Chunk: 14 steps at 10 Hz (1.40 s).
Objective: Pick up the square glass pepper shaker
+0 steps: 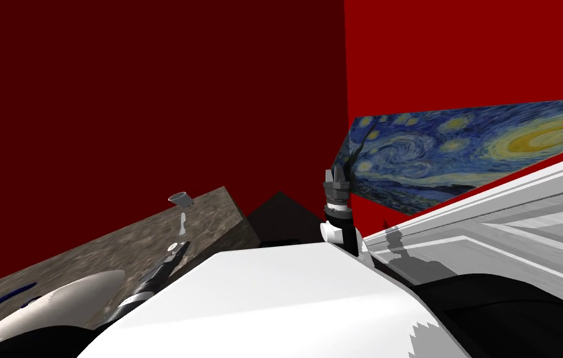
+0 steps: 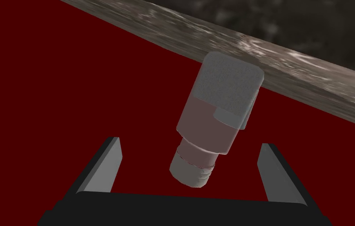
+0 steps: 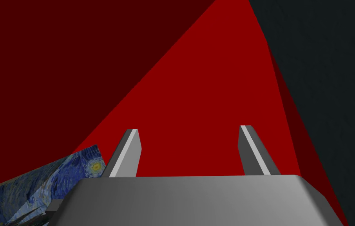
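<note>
Head view: the pepper shaker (image 1: 181,199) stands at the far edge of the mottled grey-brown counter (image 1: 119,242), against a dark red wall. My left gripper (image 1: 179,242) sits at 6 o'clock from it, near but apart, pointing toward it. The right gripper (image 1: 337,179) is held upright at 3 o'clock from the shaker, well apart, beside a swirling blue-and-yellow painting (image 1: 473,149).

Left wrist view: the jaws are spread wide. The shaker lines up in the gap between them and touches neither. It has a see-through square body with grey fill at the counter end and a round grey cap toward the gripper.

Right wrist view: the jaws are spread and grip nothing.
</note>
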Motion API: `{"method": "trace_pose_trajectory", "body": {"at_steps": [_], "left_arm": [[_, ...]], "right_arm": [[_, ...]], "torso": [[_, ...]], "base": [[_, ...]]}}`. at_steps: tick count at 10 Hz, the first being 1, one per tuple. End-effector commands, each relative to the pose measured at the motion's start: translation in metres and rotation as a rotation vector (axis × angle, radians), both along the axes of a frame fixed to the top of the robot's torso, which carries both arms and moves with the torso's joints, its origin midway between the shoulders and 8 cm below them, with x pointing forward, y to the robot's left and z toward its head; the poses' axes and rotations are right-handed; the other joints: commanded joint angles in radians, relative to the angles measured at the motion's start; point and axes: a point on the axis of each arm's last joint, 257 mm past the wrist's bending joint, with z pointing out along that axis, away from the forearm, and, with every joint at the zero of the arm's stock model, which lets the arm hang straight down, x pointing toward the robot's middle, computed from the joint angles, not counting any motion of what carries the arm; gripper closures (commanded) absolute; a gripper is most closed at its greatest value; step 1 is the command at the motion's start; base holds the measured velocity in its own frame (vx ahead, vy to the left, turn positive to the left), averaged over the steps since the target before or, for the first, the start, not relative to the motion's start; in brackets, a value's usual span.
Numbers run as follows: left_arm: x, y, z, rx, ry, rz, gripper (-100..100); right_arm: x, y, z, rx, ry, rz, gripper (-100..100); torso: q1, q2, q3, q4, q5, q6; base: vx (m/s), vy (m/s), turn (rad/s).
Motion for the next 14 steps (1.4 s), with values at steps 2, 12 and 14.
{"method": "trace_pose_trajectory", "body": {"at_steps": [2,12,14], "left_arm": [[-0.001,0.001,-0.001,0.004,0.004,0.001,0],[0.006,0.02,-0.003,0.006,0.007,0.037,0],[-0.001,0.001,0.0,0.003,0.003,0.001,100]], "right_arm": [[0.0,0.0,0.0,0.0,0.0,0.0,0],[0.0,0.0,0.0,0.0,0.0,0.0,0],[0.0,0.0,0.0,0.0,0.0,0.0,0]], "torso": [[0.0,0.002,0.001,0.0,0.0,0.0],[0.002,0.005,0.003,0.002,0.002,0.0],[0.002,0.005,0.003,0.001,0.002,-0.003]], "base": [[0.018,-0.001,-0.011],[-0.01,-0.002,-0.042],[0.035,0.012,0.216]]}}
